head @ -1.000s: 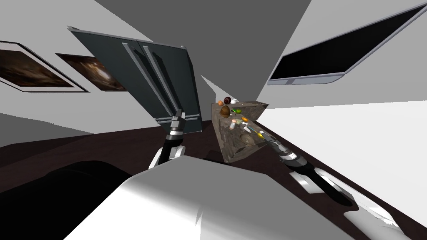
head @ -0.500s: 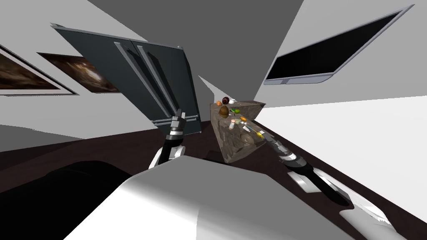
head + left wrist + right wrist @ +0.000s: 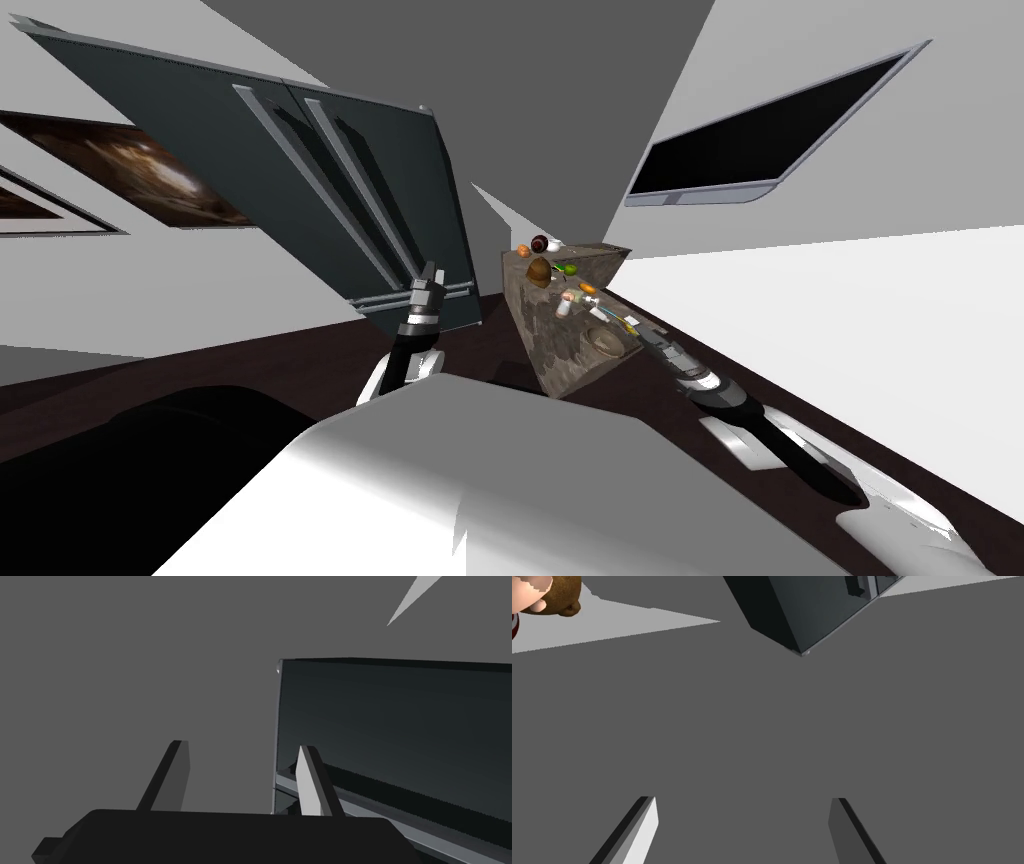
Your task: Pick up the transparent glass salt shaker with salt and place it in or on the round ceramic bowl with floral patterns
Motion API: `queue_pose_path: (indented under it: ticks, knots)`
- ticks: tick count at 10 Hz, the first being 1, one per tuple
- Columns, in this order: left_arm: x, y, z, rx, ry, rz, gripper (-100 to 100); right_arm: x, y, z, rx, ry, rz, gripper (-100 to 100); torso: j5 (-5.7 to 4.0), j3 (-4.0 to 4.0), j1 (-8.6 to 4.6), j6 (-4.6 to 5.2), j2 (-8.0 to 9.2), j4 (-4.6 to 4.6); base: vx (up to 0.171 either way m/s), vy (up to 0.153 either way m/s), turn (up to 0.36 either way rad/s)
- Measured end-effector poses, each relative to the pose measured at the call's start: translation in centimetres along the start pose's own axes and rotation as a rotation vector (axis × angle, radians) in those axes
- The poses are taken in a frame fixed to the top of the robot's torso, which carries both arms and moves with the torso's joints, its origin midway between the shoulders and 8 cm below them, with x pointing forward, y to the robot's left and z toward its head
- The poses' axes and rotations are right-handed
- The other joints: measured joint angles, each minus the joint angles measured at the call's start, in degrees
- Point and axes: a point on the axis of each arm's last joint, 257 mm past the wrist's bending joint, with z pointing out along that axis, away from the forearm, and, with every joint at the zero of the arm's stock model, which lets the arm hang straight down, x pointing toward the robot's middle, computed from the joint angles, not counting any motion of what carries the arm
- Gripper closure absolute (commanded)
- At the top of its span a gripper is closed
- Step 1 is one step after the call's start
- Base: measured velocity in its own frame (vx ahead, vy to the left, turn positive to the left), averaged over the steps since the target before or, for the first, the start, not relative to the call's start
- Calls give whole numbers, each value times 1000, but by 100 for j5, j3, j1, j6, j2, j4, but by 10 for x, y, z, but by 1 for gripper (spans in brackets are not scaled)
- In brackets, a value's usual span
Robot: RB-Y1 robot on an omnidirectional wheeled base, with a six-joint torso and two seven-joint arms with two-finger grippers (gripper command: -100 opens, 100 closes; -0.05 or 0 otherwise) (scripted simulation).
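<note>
on the bench [image 3: 548, 352]: salt shaker [image 3: 566, 306] and bowl [image 3: 604, 342], apart; right gripper [image 3: 742, 801] near bowl, spread; left gripper [image 3: 242, 746] spread.

Dark double-door fridge [image 3: 250, 170], stone counter [image 3: 545, 340], framed picture [image 3: 150, 175], dark TV screen, teddy bear [image 3: 554, 591]

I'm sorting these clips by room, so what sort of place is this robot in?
Most likely a home kitchen. A tall dark fridge with two long handles stands ahead, and a stone-look counter beside it carries a bowl, small jars and bits of food.
</note>
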Motion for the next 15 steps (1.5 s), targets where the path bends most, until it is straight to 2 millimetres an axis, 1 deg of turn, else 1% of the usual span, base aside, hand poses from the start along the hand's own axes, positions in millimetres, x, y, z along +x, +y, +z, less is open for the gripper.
queue_pose_path:
  ticks: [3,5,6,7,10,11,13,15]
  knots:
    - [0,0,0,0,0,0,0,11,-17,-18,63,95,-4,-100,-7,4,-27,0,8,2,127,80,22]
    - [0,0,0,0,0,0,0,23,-36,-36,129,178,-10,-100,-9,-1,-32,-2,0,-1,158,71,54]
    - [0,0,0,0,0,0,0,27,-45,-47,169,224,-14,-100,-8,-4,-36,-1,-7,-2,147,64,79]
    - [0,0,0,0,0,0,0,34,-51,-64,211,273,-17,-100,-9,-1,-36,0,0,-1,140,64,64]
    - [0,0,0,0,0,0,0,43,-82,-110,340,429,-43,-100,-12,-6,-53,-2,-9,-3,148,22,66]
    - [0,0,0,0,0,0,0,46,-88,-117,362,459,-52,-100,-14,2,-54,-1,6,0,96,22,80]
    - [0,0,0,0,0,0,0,43,-98,-143,431,552,-74,-100,-10,6,-46,-1,13,2,103,30,62]
    - [0,0,0,0,0,0,0,44,-107,-153,460,589,-89,-100,-14,21,-54,2,40,8,42,7,30]
